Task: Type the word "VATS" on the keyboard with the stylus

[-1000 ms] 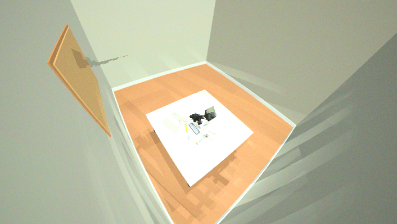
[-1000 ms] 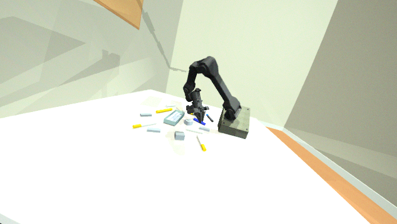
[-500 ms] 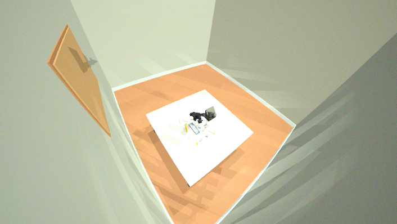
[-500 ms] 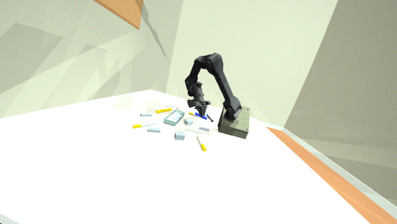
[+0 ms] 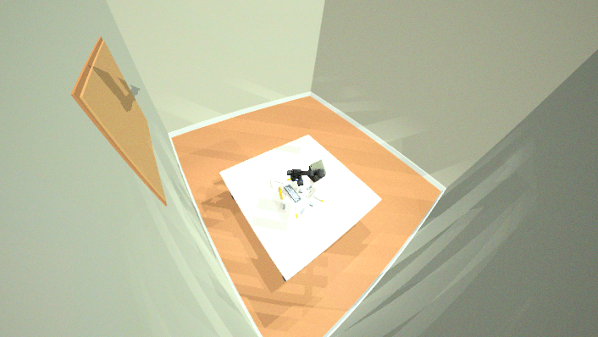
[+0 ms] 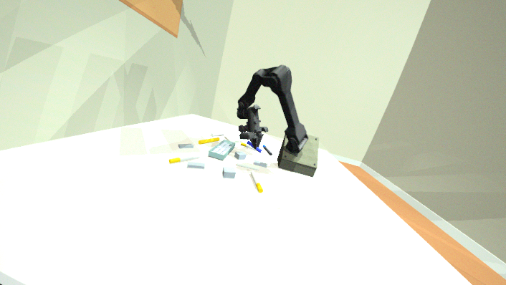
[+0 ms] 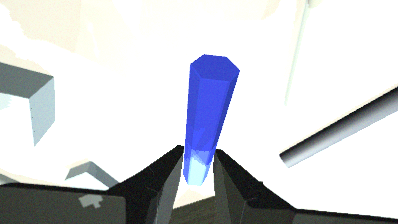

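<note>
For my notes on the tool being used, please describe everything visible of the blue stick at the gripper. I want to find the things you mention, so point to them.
The blue stick (image 6: 258,149) (image 7: 210,100) is slim, straight and six-sided, with a flat end and a smooth, plastic-like look. Its lower part in the wrist view appears paler. It slants between the gripper's (image 6: 256,146) (image 7: 199,152) fingers, which are shut on it. Markings and any tip cannot be made out.

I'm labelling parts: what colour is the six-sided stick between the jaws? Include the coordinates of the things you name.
Blue (image 6: 257,148) (image 7: 207,107), clearest in the wrist view.
</note>
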Available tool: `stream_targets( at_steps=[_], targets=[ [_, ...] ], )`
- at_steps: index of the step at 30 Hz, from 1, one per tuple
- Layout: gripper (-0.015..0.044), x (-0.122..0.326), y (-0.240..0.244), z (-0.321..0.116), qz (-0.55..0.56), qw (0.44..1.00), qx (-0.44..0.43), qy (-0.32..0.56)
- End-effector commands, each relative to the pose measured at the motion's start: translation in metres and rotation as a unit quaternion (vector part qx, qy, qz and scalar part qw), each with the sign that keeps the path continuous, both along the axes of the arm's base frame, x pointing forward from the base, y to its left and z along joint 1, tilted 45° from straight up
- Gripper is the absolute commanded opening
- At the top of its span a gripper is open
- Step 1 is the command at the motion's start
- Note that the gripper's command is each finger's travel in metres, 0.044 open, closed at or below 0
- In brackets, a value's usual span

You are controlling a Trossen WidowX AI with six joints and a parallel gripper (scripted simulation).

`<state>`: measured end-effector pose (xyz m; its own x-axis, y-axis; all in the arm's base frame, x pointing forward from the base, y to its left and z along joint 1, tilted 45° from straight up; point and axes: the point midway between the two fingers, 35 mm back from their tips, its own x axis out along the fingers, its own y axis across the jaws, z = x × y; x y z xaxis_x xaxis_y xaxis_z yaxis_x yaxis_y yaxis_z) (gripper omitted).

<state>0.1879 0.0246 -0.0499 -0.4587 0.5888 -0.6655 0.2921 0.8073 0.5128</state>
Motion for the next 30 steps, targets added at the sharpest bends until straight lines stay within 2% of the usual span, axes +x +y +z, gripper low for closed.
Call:
stream_targets(
  at_steps=[1,16,30],
  targets=[
    [0.0,0.006,-0.002,-0.006,-0.013,0.998,-0.043,-0.033],
    [0.0,0.053,-0.01,-0.012,-0.128,0.954,-0.18,-0.203],
    [0.0,0.101,-0.011,0.024,-0.286,0.861,-0.211,-0.365]
  ],
)
